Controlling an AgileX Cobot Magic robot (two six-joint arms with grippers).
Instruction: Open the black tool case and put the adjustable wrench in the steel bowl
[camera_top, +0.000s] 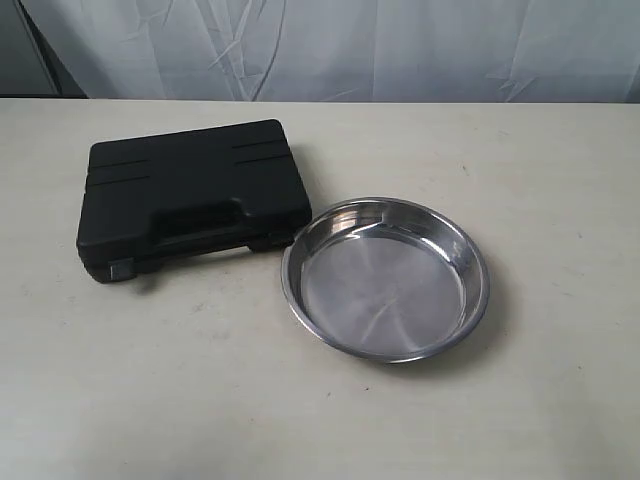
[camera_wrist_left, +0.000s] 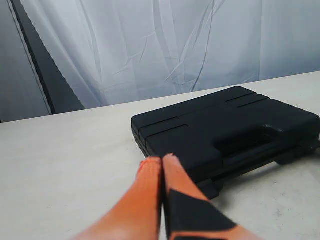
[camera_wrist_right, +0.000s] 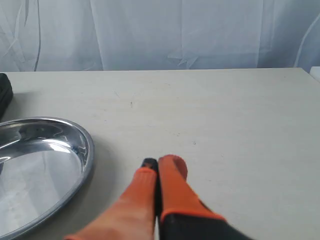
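Observation:
The black tool case (camera_top: 190, 195) lies closed on the table at the left, its handle side facing the front. Beside it to the right sits the empty steel bowl (camera_top: 385, 278). The adjustable wrench is hidden. No arm shows in the exterior view. In the left wrist view my left gripper (camera_wrist_left: 161, 161) is shut with nothing in it, its orange fingers pressed together just short of the case (camera_wrist_left: 225, 130). In the right wrist view my right gripper (camera_wrist_right: 159, 165) is shut and empty above bare table, to the side of the bowl (camera_wrist_right: 40, 170).
A pale wrinkled curtain (camera_top: 330, 45) hangs behind the table's far edge. The cream tabletop (camera_top: 200, 400) stretches in front of the case and bowl and to the bowl's right.

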